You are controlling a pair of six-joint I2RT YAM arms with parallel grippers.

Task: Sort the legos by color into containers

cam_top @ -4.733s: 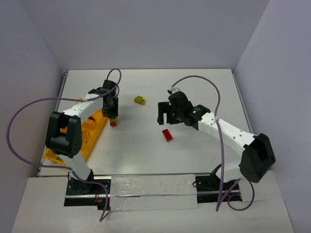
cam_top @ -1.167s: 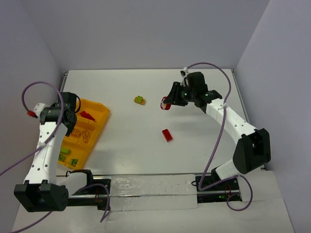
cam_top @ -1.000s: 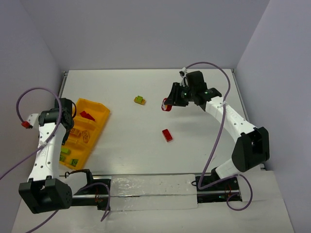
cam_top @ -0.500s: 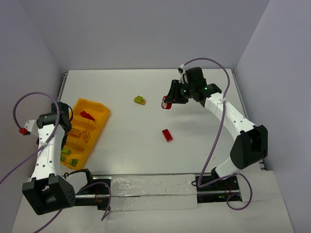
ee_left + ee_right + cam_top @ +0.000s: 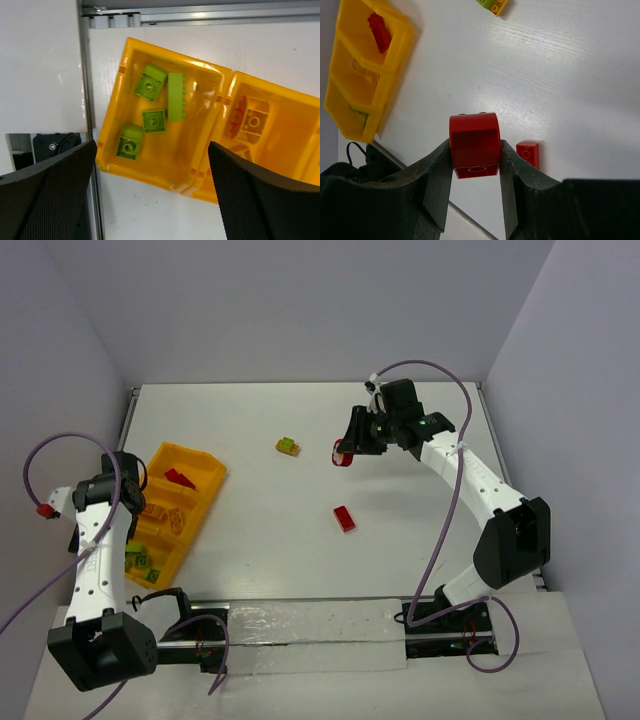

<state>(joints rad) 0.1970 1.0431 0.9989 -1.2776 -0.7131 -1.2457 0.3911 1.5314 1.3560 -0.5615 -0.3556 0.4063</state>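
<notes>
My left gripper point(image 5: 152, 200) point(image 5: 128, 530) hangs open and empty above the near end of the orange-yellow tray point(image 5: 210, 82) point(image 5: 205, 490). Several lime green legos point(image 5: 154, 120) lie in that end compartment. The compartment beside it holds yellow legos point(image 5: 252, 120), and the far one a red lego point(image 5: 180, 478) point(image 5: 379, 31). My right gripper point(image 5: 475, 148) point(image 5: 342, 453) is shut on a red curved lego point(image 5: 474, 132), held above the table. A flat red lego point(image 5: 344, 519) point(image 5: 528, 154) and a yellow-and-green clump point(image 5: 288, 446) point(image 5: 492, 5) lie on the white table.
A metal rail point(image 5: 200, 10) runs along the table's near edge, close to the tray's end. Purple cables point(image 5: 40, 455) loop off both arms. Walls close in the table at the back and sides.
My left arm has drawn back along the tray to its near end and its jaws have opened. The right arm holds almost still with the red curved lego.
</notes>
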